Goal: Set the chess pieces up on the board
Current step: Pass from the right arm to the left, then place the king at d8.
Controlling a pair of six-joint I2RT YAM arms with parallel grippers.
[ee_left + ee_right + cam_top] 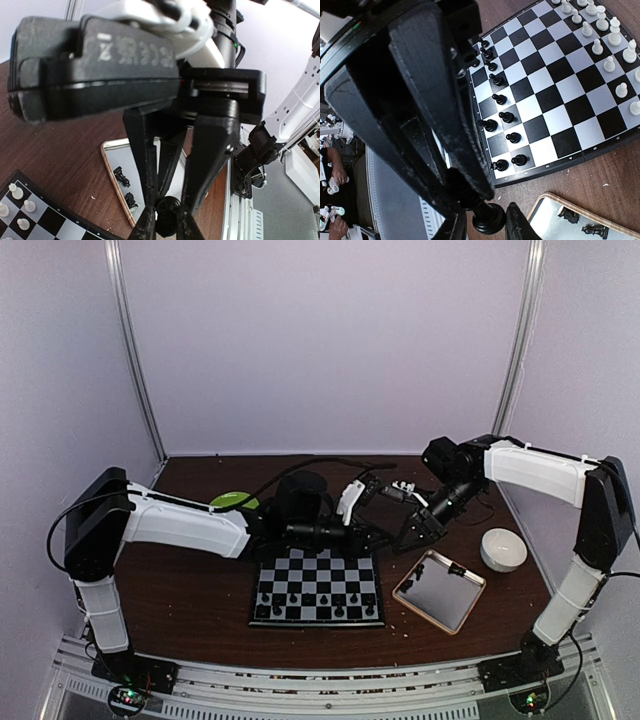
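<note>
Near edge, an aluminium rail (320, 680), then the dark brown wood table (190, 600); the board (315, 588) lies at centre, black chess pieces (506, 117) ranked along one side and white chess pieces (610, 63) opposite, with a tan-rimmed tray (440, 598) just beside it. My left gripper (167, 225) is pinched on a black piece (169, 207) near the tray; my right gripper (487, 222) is letting go of the same black piece (487, 215) by the board's corner. Farther off are a white bowl (503, 548), a green object (232, 500), pale lilac walls (320, 340) and metal poles (135, 350); the raised lettering (135, 52) on my right gripper's housing is upside down and I cannot read it.
</note>
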